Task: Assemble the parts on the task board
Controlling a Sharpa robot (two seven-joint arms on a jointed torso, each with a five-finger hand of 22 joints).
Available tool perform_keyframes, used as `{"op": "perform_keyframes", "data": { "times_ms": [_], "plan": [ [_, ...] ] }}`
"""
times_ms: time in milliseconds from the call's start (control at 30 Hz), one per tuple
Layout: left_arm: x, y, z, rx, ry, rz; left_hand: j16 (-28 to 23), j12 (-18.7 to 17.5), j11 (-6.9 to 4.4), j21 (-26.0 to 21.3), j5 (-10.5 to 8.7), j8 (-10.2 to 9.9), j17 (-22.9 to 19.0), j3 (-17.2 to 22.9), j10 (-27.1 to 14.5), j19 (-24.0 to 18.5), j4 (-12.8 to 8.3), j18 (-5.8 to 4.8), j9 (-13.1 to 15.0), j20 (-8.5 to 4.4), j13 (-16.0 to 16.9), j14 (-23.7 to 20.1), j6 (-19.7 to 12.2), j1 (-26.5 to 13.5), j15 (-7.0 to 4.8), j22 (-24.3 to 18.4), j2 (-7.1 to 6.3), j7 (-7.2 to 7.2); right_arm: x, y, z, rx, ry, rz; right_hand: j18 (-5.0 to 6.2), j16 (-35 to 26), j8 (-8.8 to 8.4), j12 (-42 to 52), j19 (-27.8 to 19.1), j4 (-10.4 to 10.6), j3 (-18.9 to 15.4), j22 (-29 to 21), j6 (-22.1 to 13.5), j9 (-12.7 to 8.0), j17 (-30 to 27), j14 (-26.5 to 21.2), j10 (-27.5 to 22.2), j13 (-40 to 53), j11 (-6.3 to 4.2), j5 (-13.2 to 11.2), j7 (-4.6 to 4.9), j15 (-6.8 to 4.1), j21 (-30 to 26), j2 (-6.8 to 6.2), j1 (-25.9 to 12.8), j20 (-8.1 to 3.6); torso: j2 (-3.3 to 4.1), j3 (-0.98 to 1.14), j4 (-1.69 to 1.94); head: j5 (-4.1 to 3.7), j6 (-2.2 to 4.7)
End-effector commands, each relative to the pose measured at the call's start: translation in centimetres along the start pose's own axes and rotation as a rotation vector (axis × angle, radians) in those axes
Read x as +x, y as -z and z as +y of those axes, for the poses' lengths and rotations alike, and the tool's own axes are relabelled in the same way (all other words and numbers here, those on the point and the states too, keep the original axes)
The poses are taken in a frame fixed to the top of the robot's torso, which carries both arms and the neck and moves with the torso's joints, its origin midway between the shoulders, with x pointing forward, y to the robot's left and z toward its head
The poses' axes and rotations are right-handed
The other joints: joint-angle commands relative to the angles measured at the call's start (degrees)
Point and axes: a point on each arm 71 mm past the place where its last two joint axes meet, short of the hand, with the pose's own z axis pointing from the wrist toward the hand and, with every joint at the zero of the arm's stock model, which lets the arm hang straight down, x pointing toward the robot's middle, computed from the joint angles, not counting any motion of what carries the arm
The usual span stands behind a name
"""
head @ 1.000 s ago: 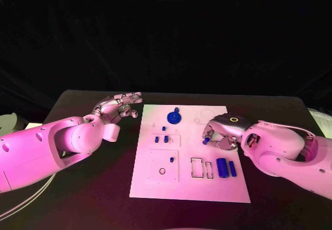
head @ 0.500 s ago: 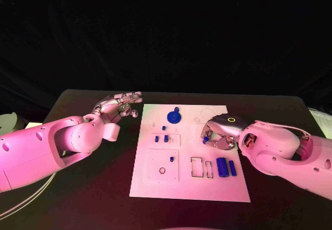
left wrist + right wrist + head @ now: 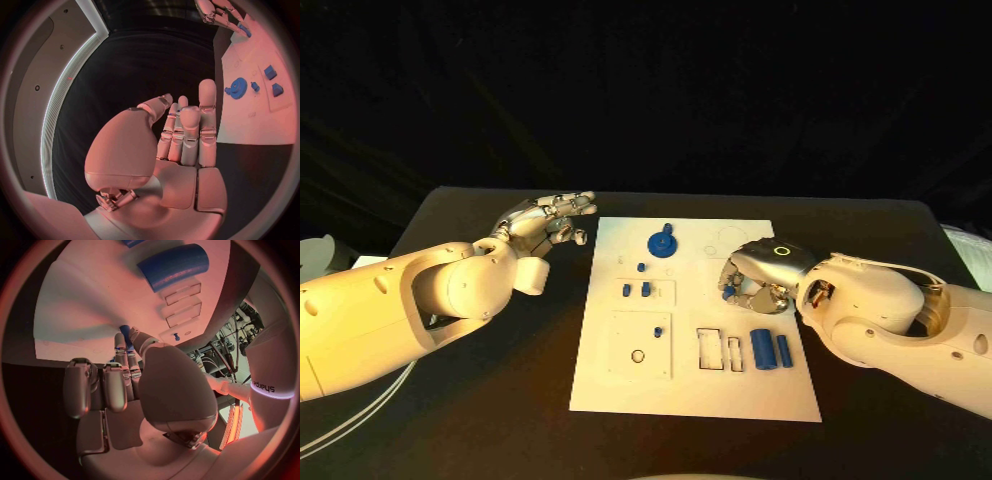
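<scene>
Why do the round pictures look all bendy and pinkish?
Fisheye lenses: in the left wrist view the task board edge curves; in the right wrist view the large blue part bulges. Both wrist views look reddish, while the head view has warm yellowish light on the left hand.

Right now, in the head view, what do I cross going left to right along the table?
Left hand open beside the board → white task board's left edge → round blue part → right hand pinching a small blue peg → large blue cylinder → thin blue cylinder.
</scene>
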Motion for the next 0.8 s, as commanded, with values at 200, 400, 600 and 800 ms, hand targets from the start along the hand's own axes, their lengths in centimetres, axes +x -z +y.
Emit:
{"op": "perform_keyframes", "data": {
  "times_ms": [200,400,600,800],
  "plan": [
    [0.2,-0.1,0.0,0.003,0.004,0.022,-0.3,0.2,-0.11,-0.2,-0.26,0.0,0.0,-0.3,-0.4,-0.4,0.0,1.05,0.0,0.19,0.1,-0.3,-0.4,-0.2,0.05,-0.1,0.25,0.13,-1.6,0.4,0.3,-0.026,-0.003,-0.08,0.23,0.3,0.17,-0.5,0.1,0.2,0.4,0.1,0.7,0.3,2.9,3.9,0.8,-0.1,-0.12,-0.1,0.01,-0.39,0.3,1.18,-0.1,-0.36,-0.05,-0.05,0.01,-0.07,0.14],
    [0.3,-0.1,0.0,0.002,0.004,0.023,-0.3,0.2,-0.11,-0.2,-0.26,0.0,0.0,-0.3,-0.4,-0.4,0.0,1.05,0.0,0.19,0.1,-0.3,-0.4,-0.2,0.05,-0.1,0.25,0.13,-3.0,0.7,0.7,-0.034,-0.029,-0.105,0.24,0.3,0.13,-0.6,0.1,0.1,0.5,0.1,0.7,0.3,2.9,3.9,0.9,-0.1,-0.15,-0.1,0.02,-0.42,0.3,1.2,0.0,-0.4,-0.01,-0.04,-0.03,-0.04,0.26],
    [0.4,-0.1,0.1,0.0,0.006,0.028,-0.3,0.3,-0.11,-0.2,-0.26,0.0,-0.1,-0.4,-0.5,-0.4,0.0,1.06,0.0,0.2,0.1,-0.3,-0.4,-0.2,0.07,-0.1,0.29,0.14,-3.9,0.7,3.0,-0.095,-0.075,-0.112,0.25,0.3,0.07,-0.7,0.1,-0.1,0.5,0.1,0.7,0.3,2.9,3.9,0.9,-0.2,-0.13,-0.1,0.1,-0.42,0.3,1.14,0.1,-0.43,0.07,-0.05,0.18,0.11,0.06],
    [0.4,-0.1,0.1,-0.001,0.006,0.028,-0.3,0.3,-0.11,-0.2,-0.26,0.0,-0.1,-0.4,-0.5,-0.4,0.0,1.06,0.0,0.2,0.1,-0.3,-0.4,-0.2,0.07,-0.1,0.29,0.14,-3.7,0.3,6.3,-0.192,-0.125,-0.108,0.26,0.3,-0.06,-0.9,0.0,-0.3,0.7,0.0,0.6,0.4,2.9,3.9,0.8,-0.2,-0.05,-0.1,0.24,-0.39,0.2,1.16,0.4,-0.48,0.04,-0.13,0.1,0.54,-0.12]
  ]
}}
